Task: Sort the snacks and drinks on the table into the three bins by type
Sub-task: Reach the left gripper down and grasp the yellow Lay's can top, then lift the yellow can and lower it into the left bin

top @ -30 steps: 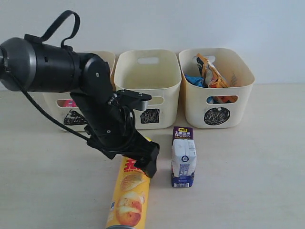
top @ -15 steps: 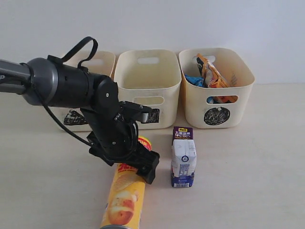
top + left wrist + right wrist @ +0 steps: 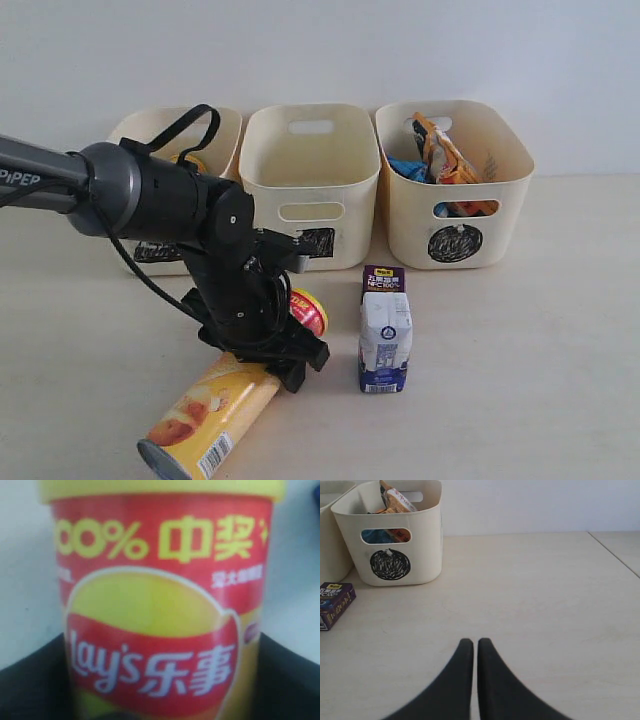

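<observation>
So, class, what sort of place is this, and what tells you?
Probably a robot test bench, not a home kitchen: a black robot arm over a yellow chip tube, three cream bins marked with scribbled shapes, and a bare pale table against a blank wall.

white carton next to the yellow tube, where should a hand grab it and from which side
Probably mid-body on the carton, pinching two opposite flat faces: it stands upright and its walls are straight. Come from its right in the exterior view, since the yellow tube and left hand crowd its left.
</observation>
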`<state>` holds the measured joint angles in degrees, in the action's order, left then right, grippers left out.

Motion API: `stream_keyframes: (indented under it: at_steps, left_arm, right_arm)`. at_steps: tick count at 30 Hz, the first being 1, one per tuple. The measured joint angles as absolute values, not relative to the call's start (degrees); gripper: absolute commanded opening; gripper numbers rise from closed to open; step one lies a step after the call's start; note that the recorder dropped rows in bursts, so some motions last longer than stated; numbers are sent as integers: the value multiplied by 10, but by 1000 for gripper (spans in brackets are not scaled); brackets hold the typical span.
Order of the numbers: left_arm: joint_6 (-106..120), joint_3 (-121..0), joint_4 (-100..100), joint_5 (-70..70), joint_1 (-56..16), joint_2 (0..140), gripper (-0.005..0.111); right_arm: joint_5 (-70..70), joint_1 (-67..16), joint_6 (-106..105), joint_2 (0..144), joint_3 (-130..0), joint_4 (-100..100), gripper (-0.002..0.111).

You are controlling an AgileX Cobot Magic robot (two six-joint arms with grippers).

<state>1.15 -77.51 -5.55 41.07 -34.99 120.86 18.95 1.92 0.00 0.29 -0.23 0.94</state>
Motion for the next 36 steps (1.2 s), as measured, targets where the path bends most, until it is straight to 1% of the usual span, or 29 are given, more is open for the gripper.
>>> stream_keyframes:
  at_steps: [9,23,28,36]
  left_arm:
    - [7,-775,-54,427,-350,1201,4]
    - [16,-786,-50,460,-343,1058,4]
    - [22,-837,-49,473,-314,1035,4]
    - [23,-937,-20,459,-238,1031,4]
  right_arm:
    - [190,19,0,3,-2,9,0]
    - [190,19,0,3,-2,9,0]
    - [190,19,0,3,-2,9,0]
    - [190,19,0,3,-2,9,0]
